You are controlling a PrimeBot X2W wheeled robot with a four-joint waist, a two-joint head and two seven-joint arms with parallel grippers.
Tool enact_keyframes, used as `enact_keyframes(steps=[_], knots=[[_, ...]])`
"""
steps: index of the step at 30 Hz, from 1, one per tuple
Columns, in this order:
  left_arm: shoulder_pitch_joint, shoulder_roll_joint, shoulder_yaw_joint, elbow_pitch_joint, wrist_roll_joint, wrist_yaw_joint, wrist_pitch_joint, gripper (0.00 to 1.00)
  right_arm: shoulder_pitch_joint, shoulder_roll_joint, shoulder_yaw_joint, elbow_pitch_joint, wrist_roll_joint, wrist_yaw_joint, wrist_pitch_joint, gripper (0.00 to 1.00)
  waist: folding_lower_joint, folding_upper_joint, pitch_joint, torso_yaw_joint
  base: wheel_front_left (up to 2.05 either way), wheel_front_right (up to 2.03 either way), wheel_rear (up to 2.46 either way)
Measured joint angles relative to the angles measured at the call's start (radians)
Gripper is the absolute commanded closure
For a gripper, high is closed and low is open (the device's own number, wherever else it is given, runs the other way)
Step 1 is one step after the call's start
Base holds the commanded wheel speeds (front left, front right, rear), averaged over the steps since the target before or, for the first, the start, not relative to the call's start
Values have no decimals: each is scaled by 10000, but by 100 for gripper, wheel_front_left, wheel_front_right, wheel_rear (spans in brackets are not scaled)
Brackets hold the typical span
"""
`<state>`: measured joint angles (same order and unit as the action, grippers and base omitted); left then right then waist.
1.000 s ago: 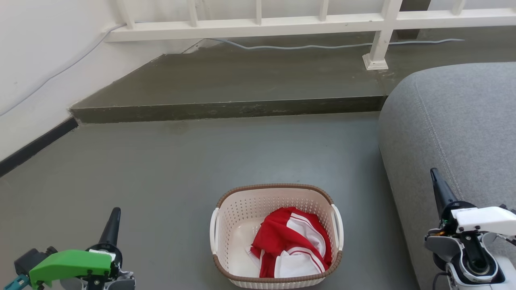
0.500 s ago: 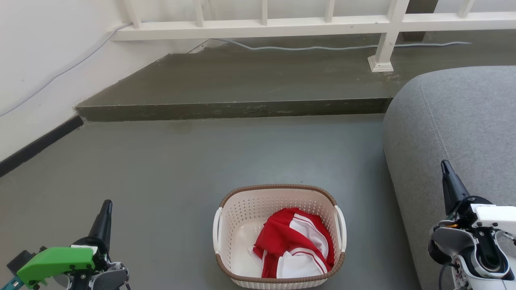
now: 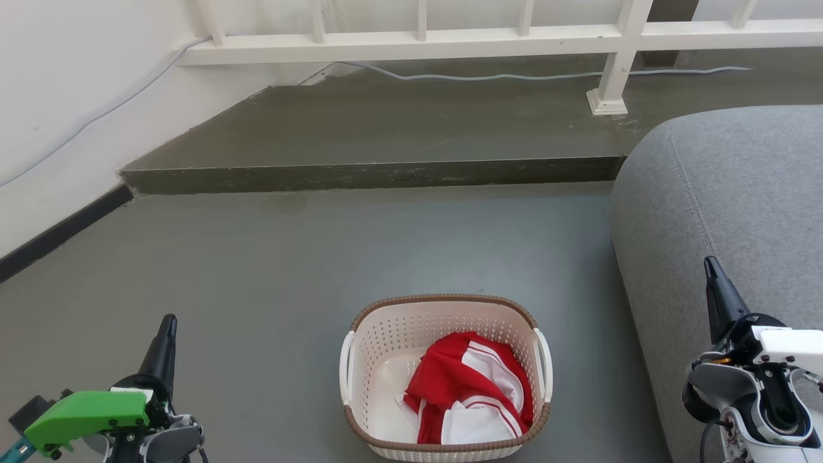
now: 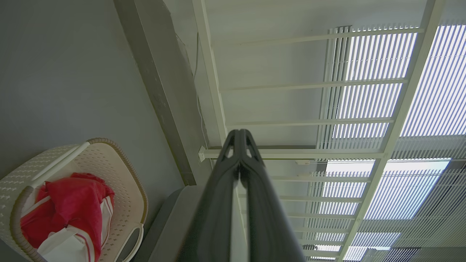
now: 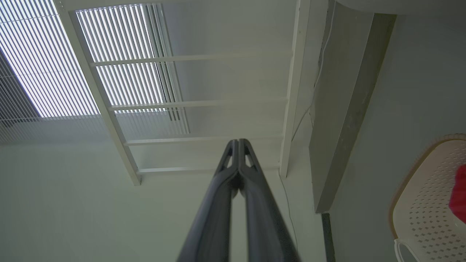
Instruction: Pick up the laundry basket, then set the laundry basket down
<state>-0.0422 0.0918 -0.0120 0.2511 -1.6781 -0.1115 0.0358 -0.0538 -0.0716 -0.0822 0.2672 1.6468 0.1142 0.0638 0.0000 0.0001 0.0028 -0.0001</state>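
Since half a second earlier, only a slight shift of the left hand (image 3: 168,318) is seen in the head view, its dark tip now a little higher; the right hand (image 3: 709,262) and the laundry basket (image 3: 443,299) are found where they were.

Both hands are seen clenched with nothing between the fingers. This is shown plainly by the wrist views, where the left hand (image 4: 240,133) and the right hand (image 5: 238,141) each have their two long fingers pressed together at the tip. From the head view each appears as a single dark spike, so the closure cannot be judged there.

The laundry basket is stood on the grey floor (image 3: 289,257), between the two hands and well apart from both, untouched. A red and white garment (image 3: 463,386) is heaped in its right half. A grey sofa (image 3: 726,193) is seen just beside the basket's right side, and a low step (image 3: 366,173) and a white railing (image 3: 411,45) lie beyond.

By the left wrist view most of the basket (image 4: 120,171) and the garment (image 4: 69,203) are shown at lower left. By the right wrist view only a corner of the basket (image 5: 422,203) and a sliver of red (image 5: 459,196) are shown. Slatted blinds (image 4: 418,91) behind the railing are revealed by the wrist views.
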Motion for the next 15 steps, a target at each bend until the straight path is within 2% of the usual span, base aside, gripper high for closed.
enact_keyframes(steps=[15], knots=[[-3, 0, 15, 50, 0, -38, 0, 100, -1, 4, -10, 36, -2, 0, 0, 100, 0, 0, -3, 0, 0, 0, 0]])
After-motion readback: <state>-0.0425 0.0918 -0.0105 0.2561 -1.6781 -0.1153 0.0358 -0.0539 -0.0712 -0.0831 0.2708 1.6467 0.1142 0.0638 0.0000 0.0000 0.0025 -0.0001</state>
